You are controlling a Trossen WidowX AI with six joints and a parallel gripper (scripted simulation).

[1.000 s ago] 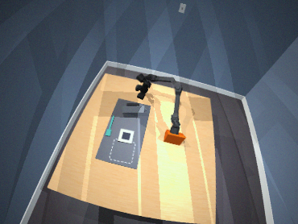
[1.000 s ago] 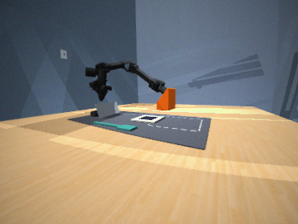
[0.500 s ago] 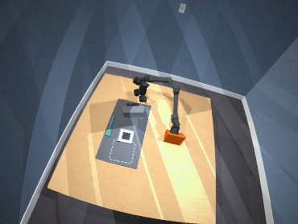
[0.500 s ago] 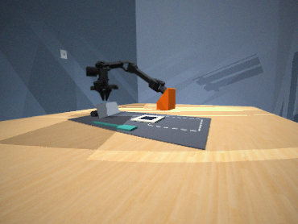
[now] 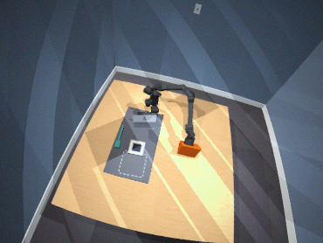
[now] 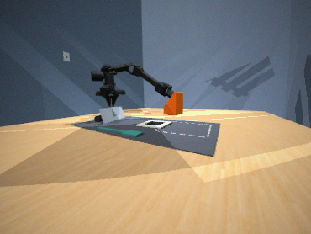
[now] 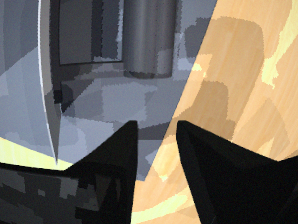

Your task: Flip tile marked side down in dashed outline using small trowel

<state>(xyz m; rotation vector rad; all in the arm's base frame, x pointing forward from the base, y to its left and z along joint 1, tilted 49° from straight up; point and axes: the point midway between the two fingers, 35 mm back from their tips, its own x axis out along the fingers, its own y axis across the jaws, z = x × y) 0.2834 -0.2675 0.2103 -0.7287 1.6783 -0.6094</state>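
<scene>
The tile (image 5: 136,148) (image 6: 154,124), white-bordered with a dark centre facing up, lies flat on the mat (image 5: 154,153) (image 6: 185,143), near one edge of the dashed outline (image 6: 209,130). A teal flat tool (image 5: 120,135) (image 6: 126,132) with a thin handle lies beside it. A grey-bladed trowel (image 5: 144,118) (image 6: 111,114) rests at the mat's far end, its blade tilted up; its dark cylindrical handle (image 7: 149,40) shows in the wrist view. My gripper (image 5: 154,111) (image 6: 112,105) (image 7: 156,128) is partly open and empty, just above that trowel. The handle is not between the fingers.
The orange base block (image 5: 188,149) (image 6: 174,103) stands on the wooden table (image 5: 205,197) (image 6: 147,181) to one side of the mat. My arm arches from it to the mat's far end. Shadows and bright bands cross the table.
</scene>
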